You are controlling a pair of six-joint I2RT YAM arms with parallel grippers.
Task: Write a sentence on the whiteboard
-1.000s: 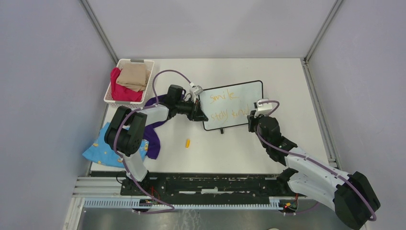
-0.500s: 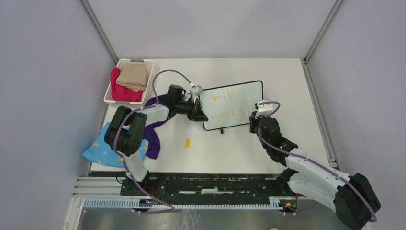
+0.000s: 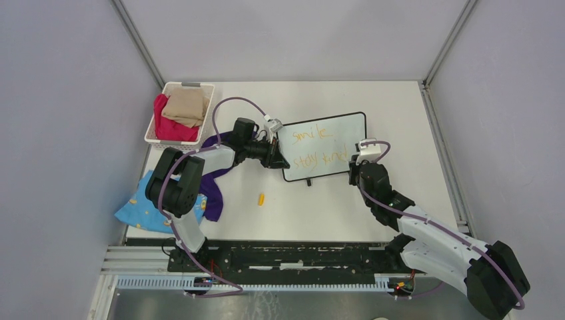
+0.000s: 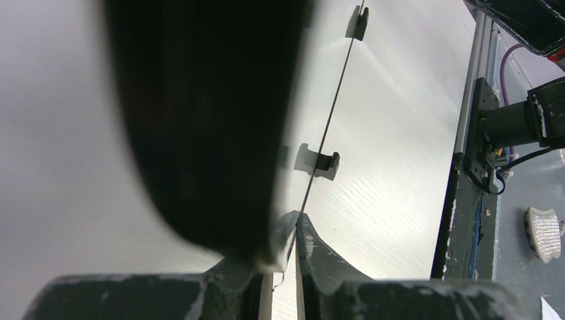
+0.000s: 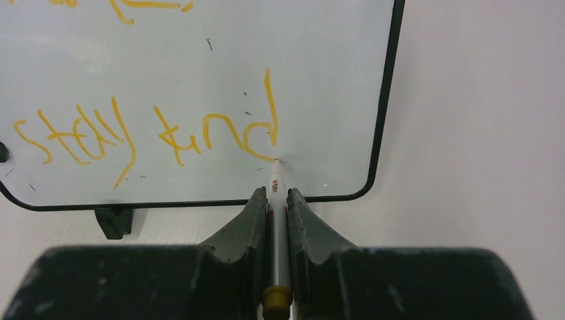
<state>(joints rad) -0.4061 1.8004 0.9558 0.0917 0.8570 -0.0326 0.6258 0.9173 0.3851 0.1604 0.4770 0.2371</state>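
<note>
The whiteboard lies mid-table with the orange sentence, "smile" above "stay kind". My left gripper is shut on the board's left edge. In the left wrist view the gripper pinches the thin black frame. My right gripper is at the board's near right corner, shut on a white marker with an orange end. The marker's tip touches the whiteboard at the foot of the last letter of "stay kind".
A white basket with red and tan cloths stands at the back left. A purple cloth lies under my left arm and a blue cloth lies left of the arm. A small orange cap lies in front of the board.
My right gripper with the marker has shifted slightly to the near right, uncovering the end of "kind". The left gripper and the board have not moved.
</note>
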